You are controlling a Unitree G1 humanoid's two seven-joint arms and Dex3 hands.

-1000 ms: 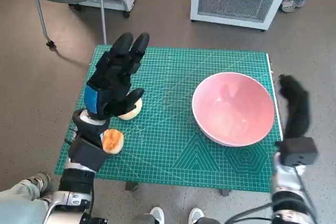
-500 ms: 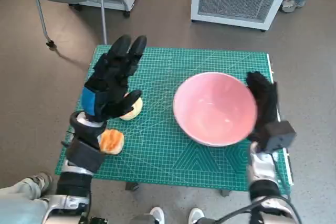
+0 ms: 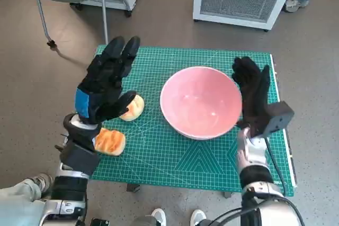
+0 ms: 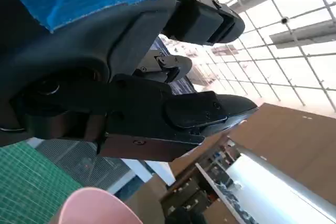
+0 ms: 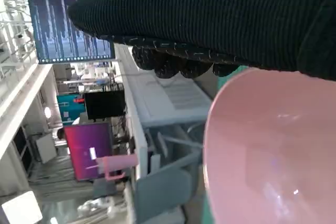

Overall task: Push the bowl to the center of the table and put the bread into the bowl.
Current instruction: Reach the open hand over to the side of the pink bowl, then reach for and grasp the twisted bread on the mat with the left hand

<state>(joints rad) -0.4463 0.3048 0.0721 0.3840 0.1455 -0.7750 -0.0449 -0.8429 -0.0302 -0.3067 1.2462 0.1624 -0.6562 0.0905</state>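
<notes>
**Bench inventory: bowl push in progress, bread waiting**

- Pink bowl: sitting close to the middle of the green mat, upright and empty. I am judging it nearly centred.
- Right robot hand: I am laying it flat against the bowl's 3 o'clock rim, fingers straight, gripping nothing. Flat contact suits pushing, not lifting.
- Left robot hand: I am hovering it above the mat at 9 o'clock, fingers spread and holding nothing, ready for the bread.
- Bread roll: lying on the mat just under my left thumb, near the bowl's 9 o'clock side but apart from it.
- Second bread piece: lying at 8 o'clock, beside my left forearm and close to the mat's near-left edge.
- Room: open mat is showing at 6 o'clock and 12 o'clock of the bowl. The gap between bowl and roll is narrowing into the tight spot; pushing further could nudge the roll.
</notes>
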